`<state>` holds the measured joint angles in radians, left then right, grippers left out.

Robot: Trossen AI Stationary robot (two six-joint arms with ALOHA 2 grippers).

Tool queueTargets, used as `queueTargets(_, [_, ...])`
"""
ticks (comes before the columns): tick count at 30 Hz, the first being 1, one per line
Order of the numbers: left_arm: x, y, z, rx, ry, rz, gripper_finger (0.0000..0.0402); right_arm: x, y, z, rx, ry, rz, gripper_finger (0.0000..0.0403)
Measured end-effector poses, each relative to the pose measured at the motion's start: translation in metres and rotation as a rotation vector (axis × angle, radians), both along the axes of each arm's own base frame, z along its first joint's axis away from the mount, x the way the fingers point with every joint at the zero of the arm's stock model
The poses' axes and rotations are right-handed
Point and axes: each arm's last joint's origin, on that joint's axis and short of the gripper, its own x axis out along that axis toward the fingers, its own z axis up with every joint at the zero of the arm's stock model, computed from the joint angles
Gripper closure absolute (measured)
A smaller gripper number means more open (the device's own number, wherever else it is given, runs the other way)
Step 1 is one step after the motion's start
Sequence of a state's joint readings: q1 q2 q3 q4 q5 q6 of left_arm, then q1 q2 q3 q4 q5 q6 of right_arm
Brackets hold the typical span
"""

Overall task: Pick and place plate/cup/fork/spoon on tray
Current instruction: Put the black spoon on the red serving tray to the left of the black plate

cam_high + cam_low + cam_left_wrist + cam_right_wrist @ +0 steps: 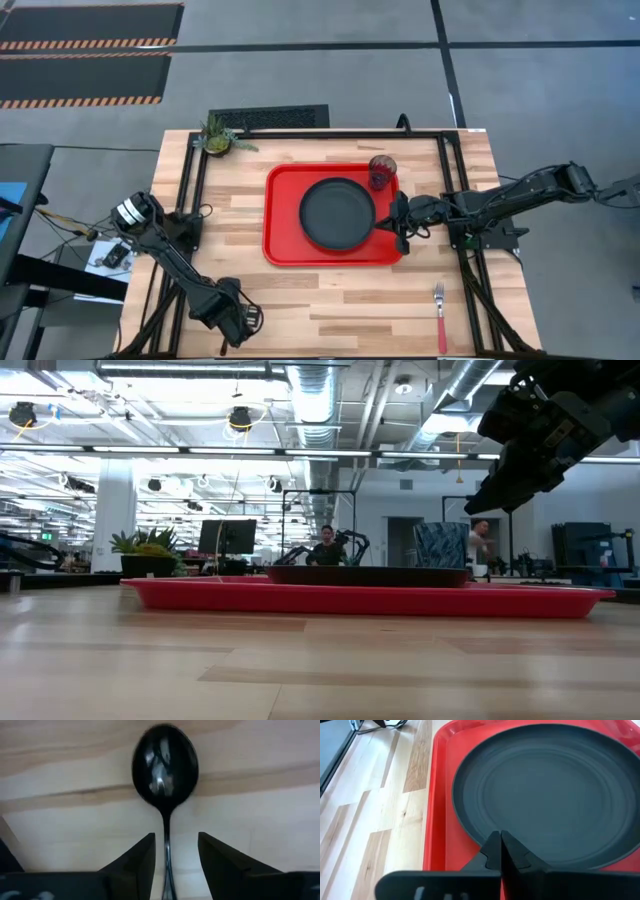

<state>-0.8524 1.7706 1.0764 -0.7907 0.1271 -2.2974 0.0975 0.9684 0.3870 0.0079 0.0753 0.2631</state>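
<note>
Black plate (338,213) sits mid red tray (282,215), dark red cup (382,171) on tray at plate's 1 o'clock; fork (439,316) lies on the table at tray's 5 o'clock. R gripper (500,851), fingers pinched together w/ nothing between, is at plate's 3 o'clock rim. L gripper (175,865), at tray's 7 o'clock, has fingers spread either side of spoon (165,770) handle, not gripping it.

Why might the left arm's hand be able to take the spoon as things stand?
Probably yes: the left hand is open with its fingers either side of the spoon handle, not yet gripping it.
</note>
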Motion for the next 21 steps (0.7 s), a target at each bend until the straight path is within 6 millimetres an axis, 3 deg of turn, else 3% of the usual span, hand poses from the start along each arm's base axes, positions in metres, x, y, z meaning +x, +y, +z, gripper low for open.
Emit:
queueTargets(6, [-0.002,0.003,-0.014,-0.034,-0.031,0.001,0.0267,0.0,0.0,0.0,-0.002,-0.001,0.001,0.0393])
queueTargets(12, [-0.003,0.004,-0.016,-0.044,-0.038,0.002,0.0272,0.0,0.0,0.0,-0.001,-0.001,0.001,0.0393])
queueTargets(21, [-0.004,0.002,-0.016,-0.048,-0.045,-0.031,0.037,0.0,0.0,0.0,0.0,-0.001,-0.002,0.0392])
